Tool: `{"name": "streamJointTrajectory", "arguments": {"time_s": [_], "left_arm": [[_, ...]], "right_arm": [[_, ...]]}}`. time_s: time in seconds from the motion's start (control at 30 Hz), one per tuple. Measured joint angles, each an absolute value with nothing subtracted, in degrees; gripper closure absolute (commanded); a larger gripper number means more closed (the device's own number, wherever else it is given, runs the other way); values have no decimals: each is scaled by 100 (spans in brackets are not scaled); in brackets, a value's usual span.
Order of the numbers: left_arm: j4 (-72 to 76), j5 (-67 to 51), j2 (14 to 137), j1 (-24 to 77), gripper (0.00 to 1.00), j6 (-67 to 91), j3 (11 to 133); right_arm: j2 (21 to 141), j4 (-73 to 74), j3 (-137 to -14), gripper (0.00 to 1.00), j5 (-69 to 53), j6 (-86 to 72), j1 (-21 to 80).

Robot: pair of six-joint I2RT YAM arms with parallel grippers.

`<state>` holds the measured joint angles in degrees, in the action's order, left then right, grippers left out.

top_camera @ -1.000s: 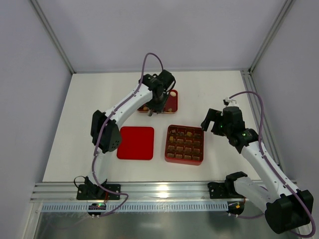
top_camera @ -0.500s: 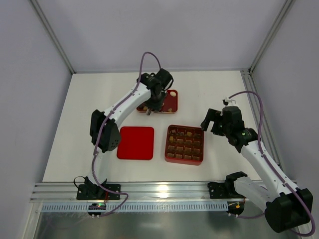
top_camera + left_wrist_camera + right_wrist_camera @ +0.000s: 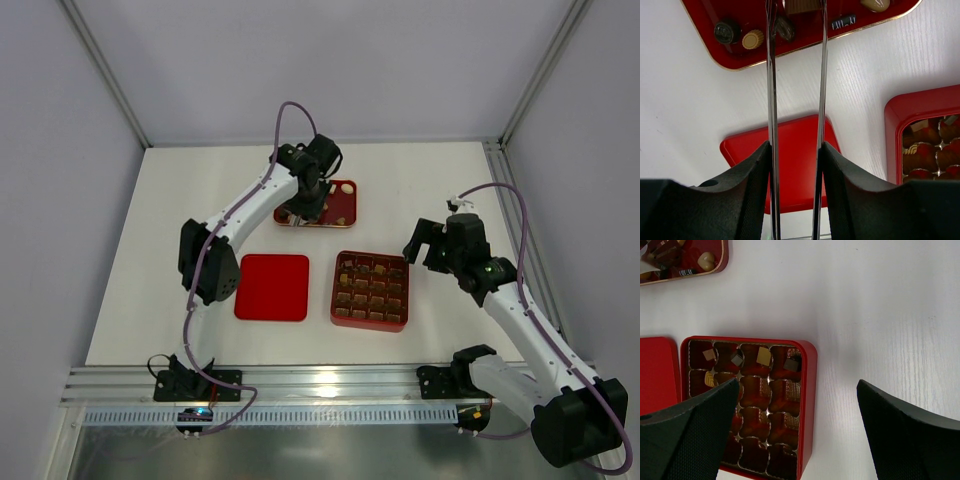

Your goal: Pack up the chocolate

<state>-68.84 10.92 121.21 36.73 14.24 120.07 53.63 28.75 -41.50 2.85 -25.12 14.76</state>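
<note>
found left gripper (image 3: pixel 796 6) in the shallow tray (image 3: pixel 346 207) beyond the gridded box (image 3: pixel 370 322), fingers (image 3: pixel 771 100) astride loose chocolate (image 3: pixel 753 38); cannot tell whether clamped (tips cropped). found right gripper (image 3: pixel 424 243) spread wide, empty, just right of the box. expect a skewed pinch among crowded pieces, then a drop short of the box.

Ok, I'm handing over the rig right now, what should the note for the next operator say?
Left pincer: blades down over the red tray, straddling a tan chocolate; grip unclear.
Right pincer: open, empty, just right of the gridded box.
Done: a few pieces sit in the box's far row; lid lies off, beside it.
Left: move the loose chocolates from the tray into the empty cells, then lid on.
</note>
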Motion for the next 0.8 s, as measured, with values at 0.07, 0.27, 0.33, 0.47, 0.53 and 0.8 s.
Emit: {"name": "streamJointTrajectory", "arguments": {"time_s": [0.07, 0.27, 0.33, 0.47, 0.53, 0.8], "left_arm": [[-6884, 1087, 12121, 3669, 56, 1420, 12007], [-6882, 1083, 12121, 3662, 57, 1398, 12007], [-6884, 1066, 12121, 3662, 58, 1382, 12005], [-6886, 1026, 12088, 3662, 61, 1332, 11961], [-6882, 1017, 12044, 3662, 64, 1321, 11931], [-6884, 982, 11924, 3662, 67, 1319, 11878]], "right_arm": [[5363, 2882, -4150, 0, 285, -2515, 1476], [5360, 2895, -4160, 0, 285, -2512, 1476], [5354, 2897, -4163, 0, 285, -2512, 1476], [5325, 2917, -4182, 0, 285, -2515, 1476], [5315, 2917, -4195, 0, 285, -2515, 1476], [5308, 2919, -4195, 0, 285, -2515, 1476]]}}
